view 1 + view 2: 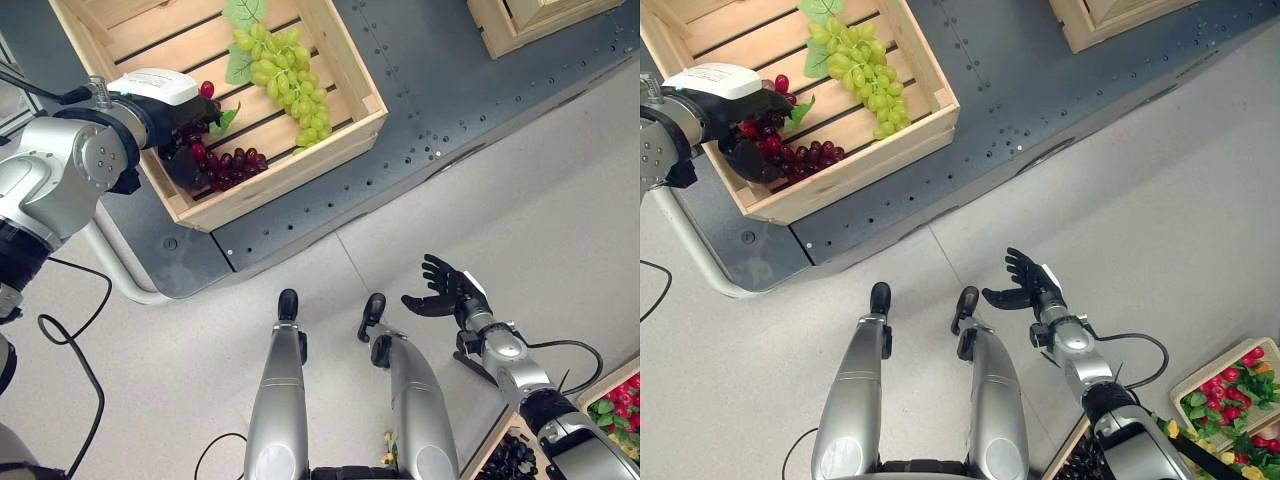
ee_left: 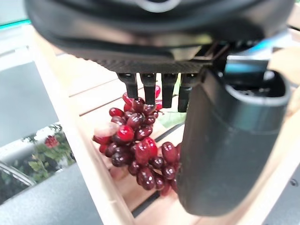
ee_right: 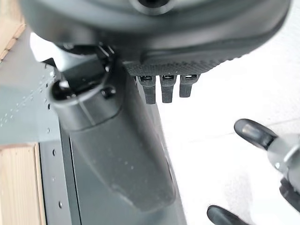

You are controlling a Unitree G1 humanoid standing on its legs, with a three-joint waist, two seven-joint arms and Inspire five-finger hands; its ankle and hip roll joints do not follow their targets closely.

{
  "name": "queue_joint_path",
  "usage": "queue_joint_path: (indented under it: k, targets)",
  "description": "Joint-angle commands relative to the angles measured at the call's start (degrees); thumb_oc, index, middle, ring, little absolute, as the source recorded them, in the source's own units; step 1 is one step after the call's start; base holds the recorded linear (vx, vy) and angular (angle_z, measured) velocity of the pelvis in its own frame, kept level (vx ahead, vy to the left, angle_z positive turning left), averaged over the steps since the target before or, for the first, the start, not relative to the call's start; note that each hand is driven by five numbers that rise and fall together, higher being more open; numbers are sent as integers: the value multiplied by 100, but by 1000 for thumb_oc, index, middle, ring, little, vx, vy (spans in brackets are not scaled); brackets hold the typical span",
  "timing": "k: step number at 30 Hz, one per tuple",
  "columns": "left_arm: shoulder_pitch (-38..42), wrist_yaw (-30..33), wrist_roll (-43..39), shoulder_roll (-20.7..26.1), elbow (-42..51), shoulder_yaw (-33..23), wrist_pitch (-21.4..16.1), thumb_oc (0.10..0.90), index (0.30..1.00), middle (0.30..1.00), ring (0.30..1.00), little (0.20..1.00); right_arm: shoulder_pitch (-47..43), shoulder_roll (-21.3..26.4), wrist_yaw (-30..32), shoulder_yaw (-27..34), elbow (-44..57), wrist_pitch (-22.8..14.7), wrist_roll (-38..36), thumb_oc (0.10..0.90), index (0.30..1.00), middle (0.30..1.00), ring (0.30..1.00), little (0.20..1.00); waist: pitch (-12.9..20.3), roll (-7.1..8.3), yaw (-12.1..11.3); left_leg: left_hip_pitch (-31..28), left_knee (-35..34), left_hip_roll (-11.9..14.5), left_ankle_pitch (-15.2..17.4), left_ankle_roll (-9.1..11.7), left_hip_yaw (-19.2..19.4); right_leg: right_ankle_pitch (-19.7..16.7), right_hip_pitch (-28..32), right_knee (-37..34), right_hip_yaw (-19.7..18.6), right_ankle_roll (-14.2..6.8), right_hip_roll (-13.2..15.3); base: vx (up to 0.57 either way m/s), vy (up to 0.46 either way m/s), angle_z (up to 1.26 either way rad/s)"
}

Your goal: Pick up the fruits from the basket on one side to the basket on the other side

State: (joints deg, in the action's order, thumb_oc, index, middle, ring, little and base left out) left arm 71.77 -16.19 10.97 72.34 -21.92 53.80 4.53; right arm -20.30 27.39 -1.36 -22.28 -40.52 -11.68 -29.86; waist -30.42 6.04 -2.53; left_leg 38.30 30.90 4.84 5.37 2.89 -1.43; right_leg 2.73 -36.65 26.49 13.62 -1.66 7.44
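A light wooden crate [image 1: 290,178] stands on a dark platform at the upper left. A bunch of green grapes [image 1: 285,75] with a leaf lies in it, and a bunch of dark red grapes [image 1: 228,165] lies near its front corner. My left hand [image 1: 178,135] hovers just over the red grapes [image 2: 140,150]; its fingers [image 2: 149,89] are straight above the bunch and the thumb stands beside it, so it is open. My right hand [image 1: 447,290] hangs open over the pale floor at the lower right, holding nothing.
A second wooden crate [image 1: 520,25] sits at the platform's far right. At the lower right stand a crate with red fruit and leaves [image 1: 1230,390] and one with dark grapes [image 1: 510,460]. The grey platform [image 1: 450,90] ends in an edge above the floor.
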Motion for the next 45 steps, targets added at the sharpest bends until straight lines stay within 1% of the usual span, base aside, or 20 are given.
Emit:
queue_joint_path:
  k: [1, 6, 10, 18, 24, 29, 30, 31, 32, 34, 37, 41, 42, 45]
  targets:
    - [512, 39, 33, 217, 173, -414, -285, 800, 900, 900, 900, 900, 138, 300, 207, 301, 187, -493, -276, 800, 900, 900, 900, 900, 63, -57, -46, -370, -579, -113, -114, -551, 414, -278, 618, -496, -75, -316, 161, 0, 0, 0]
    - [460, 114, 148, 169, 157, -338, -602, 800, 900, 900, 900, 900, 112, 270, 218, 363, -38, -528, -416, 800, 900, 900, 900, 900, 63, -3, -29, -340, -682, -102, -139, -560, 452, -351, 578, -629, -53, -328, 126, 0, 0, 0]
    - [456, 159, 346, 111, 180, -149, -956, 800, 900, 900, 900, 900, 32, 222, 214, 411, -318, -520, -515, 800, 900, 900, 900, 900, 63, 3, -25, -312, -697, -119, -137, -553, 452, -385, 560, -687, -38, -340, 119, 0, 0, 0]
    - [307, 744, 727, -121, -55, 181, -1402, 800, 900, 900, 900, 900, -191, 306, 189, 349, -503, -588, -701, 800, 900, 900, 900, 900, 63, 26, 25, -195, -677, -114, -145, -538, 474, -392, 433, -668, -24, -308, 110, 0, 0, 0]
    - [-16, 699, 720, -374, -299, 248, -1369, 800, 900, 900, 900, 900, -435, 355, 278, 312, -353, -530, -705, 800, 900, 900, 900, 900, 63, 42, 83, -36, -679, -113, -191, -513, 479, -396, 259, -637, -26, -276, 79, -7, 11, -1]
    - [-348, 597, 700, -724, -678, 205, -1330, 800, 900, 900, 900, 900, -708, 413, 382, 260, -302, -355, -689, 800, 900, 900, 900, 900, 63, 64, 145, 98, -726, -87, -236, -484, 491, -368, 85, -595, -28, -234, 52, -15, 24, -4]
    - [-444, 602, 791, -820, -749, 174, -1253, 751, 827, 827, 827, 827, -777, 421, 399, 260, -337, -321, -691, 800, 900, 900, 900, 900, 63, 67, 153, 129, -739, -87, -247, -477, 491, -362, 47, -591, -21, -222, 48, -6, 12, -3]
    - [-488, 622, 849, -867, -794, 149, -1206, 416, 324, 324, 324, 324, -800, 421, 409, 251, -362, -326, -696, 800, 900, 900, 900, 900, 63, 67, 157, 149, -742, -85, -255, -476, 490, -360, 24, -582, -13, -216, 50, 0, 0, 0]
    - [-507, 640, 862, -881, -816, 141, -1181, 400, 300, 300, 300, 300, -809, 428, 405, 252, -367, -325, -696, 800, 900, 900, 900, 900, 63, 65, 162, 155, -744, -83, -257, -474, 491, -358, 17, -580, -14, -214, 49, 0, 0, 0]
    - [-570, 732, 941, -941, -907, 103, -1044, 400, 300, 300, 300, 300, -835, 446, 415, 239, -356, -319, -701, 800, 900, 900, 900, 900, 63, 64, 178, 178, -751, -79, -268, -469, 500, -352, -13, -577, -19, -204, 42, 0, 0, 0]
    - [-620, 1140, 1110, -987, -1130, 66, -787, 400, 300, 300, 300, 300, -878, 496, 414, 221, -367, -350, -769, 800, 900, 900, 900, 900, 63, 54, 198, 210, -745, -84, -281, -458, 501, -330, -41, -568, -33, -183, 28, 0, 0, 0]
    - [-639, 1420, 1175, -975, -1191, 14, -734, 400, 300, 300, 300, 300, -844, 513, 437, 238, -312, -380, -804, 800, 900, 900, 900, 900, 63, 29, 200, 208, -747, -98, -287, -458, 494, -323, -48, -558, -41, -176, 34, 0, 0, 0]
    - [-623, 1641, 1189, -926, -1181, -11, -693, 400, 300, 300, 300, 300, -829, 541, 472, 245, -215, -383, -821, 800, 900, 900, 900, 900, 63, -2, 196, 188, -769, -114, -294, -458, 495, -319, -36, -570, -45, -172, 41, 0, 0, 0]
    - [-619, 1864, 1187, -885, -1122, -86, -601, 400, 300, 300, 300, 300, -803, 545, 545, 265, -47, -383, -811, 800, 900, 900, 900, 900, 63, -40, 183, 116, -811, -147, -302, -457, 507, -317, 27, -611, -41, -171, 51, 2, 1, -2]
